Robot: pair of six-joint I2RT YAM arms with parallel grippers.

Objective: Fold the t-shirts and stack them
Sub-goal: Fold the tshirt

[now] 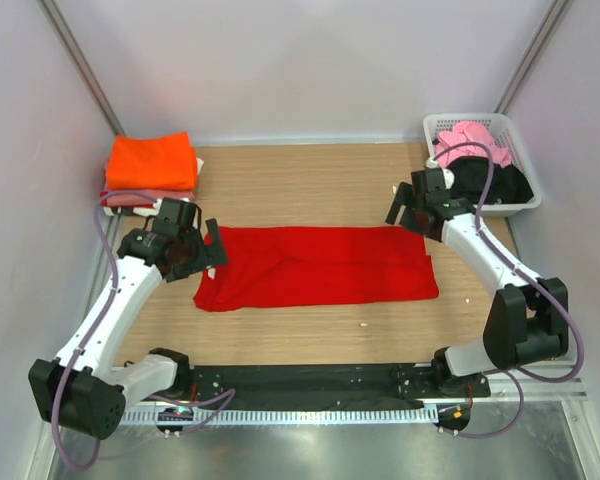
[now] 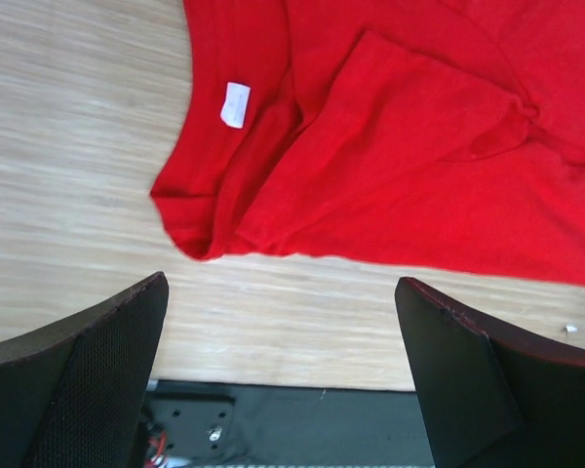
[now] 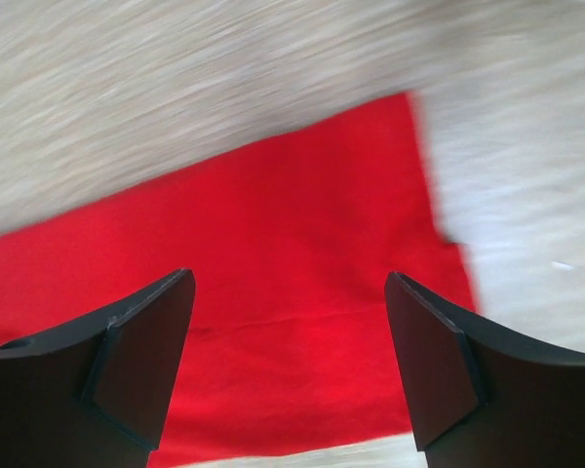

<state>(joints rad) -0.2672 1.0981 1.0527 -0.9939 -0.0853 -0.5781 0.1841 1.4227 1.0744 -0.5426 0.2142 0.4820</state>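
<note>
While both grippers hang open and empty, the red shirt (image 1: 320,265) lies as a long flat band well left of the basket (image 1: 521,206). The left gripper (image 1: 210,250) hovers at the end of the band farthest from the basket, the right gripper (image 1: 398,210) at the end nearest it. The cross-fold probably goes best if the near end is pinched at both corners, carried level and laid edge to edge.

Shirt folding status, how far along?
Done: folded orange shirt stacked on a salmon-pink one, far left. In hand: red shirt lies folded lengthwise mid-table; left fingers and right fingers open, gripping nothing. Left: finish red, then pink shirt and black shirt in the basket.
</note>
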